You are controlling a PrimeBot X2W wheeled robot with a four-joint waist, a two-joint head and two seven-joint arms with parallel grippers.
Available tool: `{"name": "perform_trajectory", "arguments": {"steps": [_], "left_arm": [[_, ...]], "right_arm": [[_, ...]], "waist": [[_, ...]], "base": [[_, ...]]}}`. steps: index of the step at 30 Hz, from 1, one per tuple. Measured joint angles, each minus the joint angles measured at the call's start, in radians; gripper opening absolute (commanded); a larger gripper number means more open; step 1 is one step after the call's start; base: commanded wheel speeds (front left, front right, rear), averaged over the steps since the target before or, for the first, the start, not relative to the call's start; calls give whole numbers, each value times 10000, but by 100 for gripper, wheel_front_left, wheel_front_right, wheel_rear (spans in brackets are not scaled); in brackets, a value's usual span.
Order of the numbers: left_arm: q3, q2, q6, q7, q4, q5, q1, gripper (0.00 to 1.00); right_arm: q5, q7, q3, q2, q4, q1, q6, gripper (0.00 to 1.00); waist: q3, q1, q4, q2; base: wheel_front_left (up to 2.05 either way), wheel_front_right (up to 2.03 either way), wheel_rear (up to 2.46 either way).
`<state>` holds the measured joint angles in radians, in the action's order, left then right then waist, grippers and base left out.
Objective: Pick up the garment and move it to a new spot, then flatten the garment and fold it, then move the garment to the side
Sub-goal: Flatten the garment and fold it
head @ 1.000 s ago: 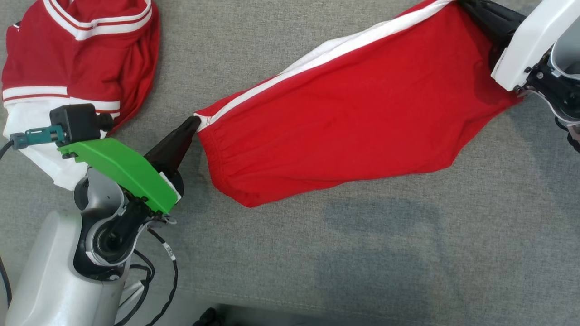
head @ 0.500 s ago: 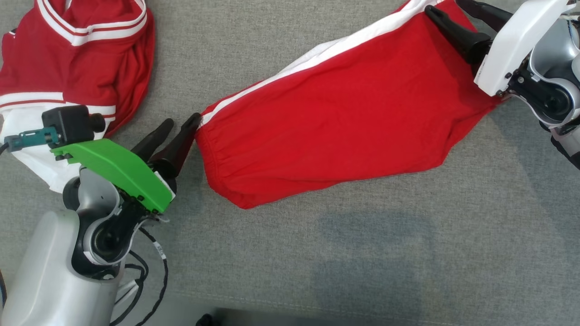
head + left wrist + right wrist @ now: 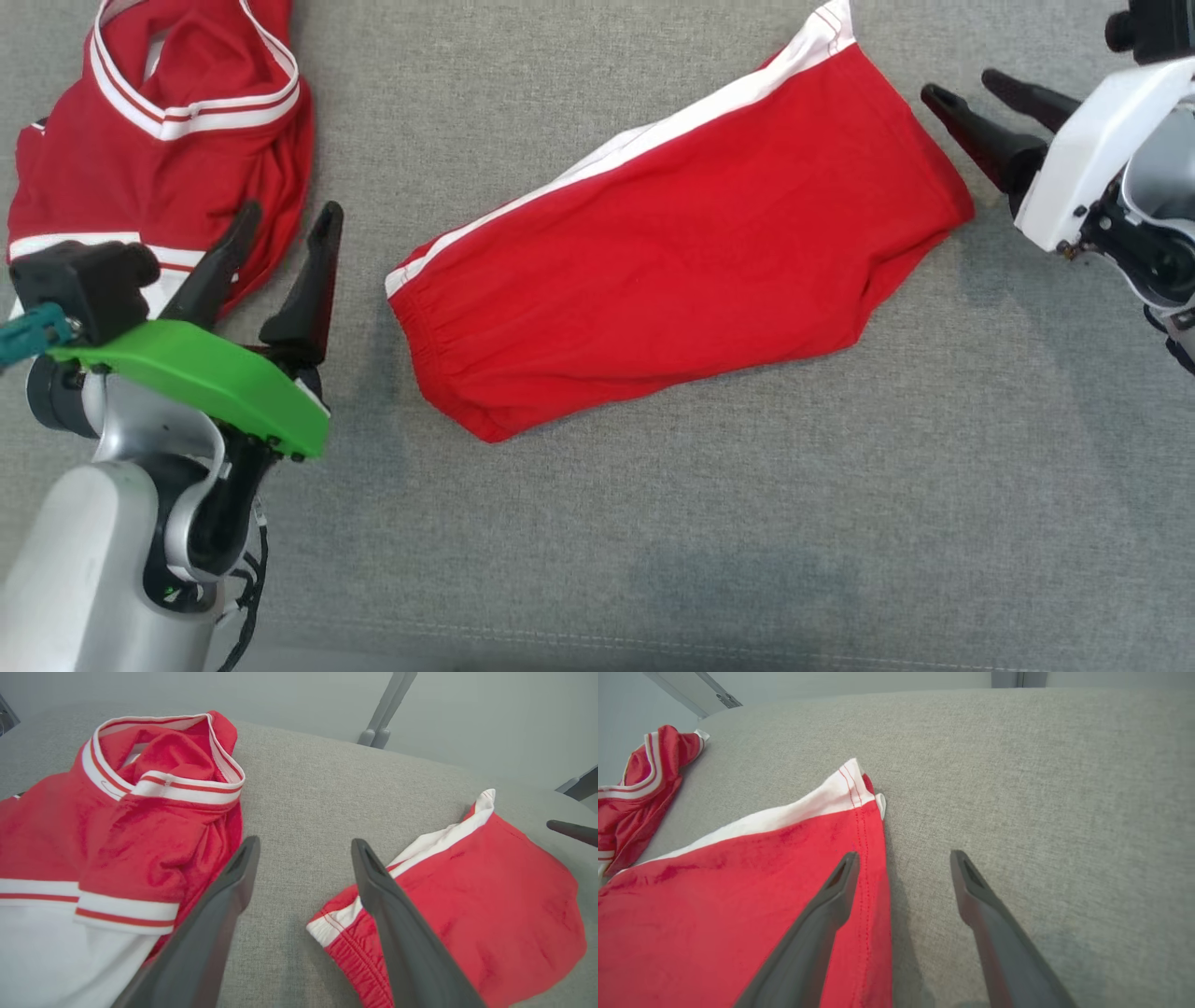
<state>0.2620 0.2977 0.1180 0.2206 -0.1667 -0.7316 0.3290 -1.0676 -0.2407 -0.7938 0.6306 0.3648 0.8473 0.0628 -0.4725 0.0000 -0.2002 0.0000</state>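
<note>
At ten o'clock in my head view, a red and white jersey (image 3: 168,121) lies crumpled on the grey fabric surface (image 3: 653,541). My left gripper (image 3: 289,213) is at about nine o'clock, its fingers spread wide with nothing between them. One finger points up across the jersey's lower edge, the other over bare grey fabric. Neither touches the cloth.

The red shorts (image 3: 681,252) lie spread out around the centre. They slant from the gathered waistband at the eight o'clock end up to the leg hem at the one o'clock end. A white stripe runs along their upper edge. The waistband corner is near my left gripper but apart from it.

My right gripper (image 3: 960,86) is at two o'clock, also wide and empty, with its tips aimed toward ten o'clock. It is just beside the shorts' hem, with grey fabric showing between them. In my right wrist view, one finger crosses in front of the hem and the other is over bare surface.
</note>
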Motion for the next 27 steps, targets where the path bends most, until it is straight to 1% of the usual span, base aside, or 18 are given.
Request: {"name": "perform_trajectory", "arguments": {"steps": [7,9,18,19,22,27], "left_arm": [[290,-104,0,-1152,-426,1168,-285,100],[314,-167,0,-1296,-426,1294,-369,100],[782,-186,12,-2096,-249,2330,-1327,100],[830,-215,12,-2163,-196,2353,-1415,100],[1024,-320,12,-2368,-44,2449,-1685,100],[1062,-637,12,-2644,263,2443,-2079,100]], "right_arm": [[-403,-79,-12,-8,245,-613,0,100],[-472,-79,-12,-25,286,-698,0,100],[-698,-472,-121,115,594,-1125,-46,100],[-744,-558,-117,144,642,-1143,-117,100],[-878,-719,-121,259,727,-1162,-130,100],[-1112,-1016,-79,267,951,-1171,-265,100]], "waist": [[377,0,-76,0],[418,0,-113,0],[610,0,-688,0],[618,0,-768,0],[641,0,-1009,0],[711,0,-1381,0]], "base": [[0,0,0],[0,0,0],[0,0,0],[0,0,0],[0,0,0],[0,0,0]]}}
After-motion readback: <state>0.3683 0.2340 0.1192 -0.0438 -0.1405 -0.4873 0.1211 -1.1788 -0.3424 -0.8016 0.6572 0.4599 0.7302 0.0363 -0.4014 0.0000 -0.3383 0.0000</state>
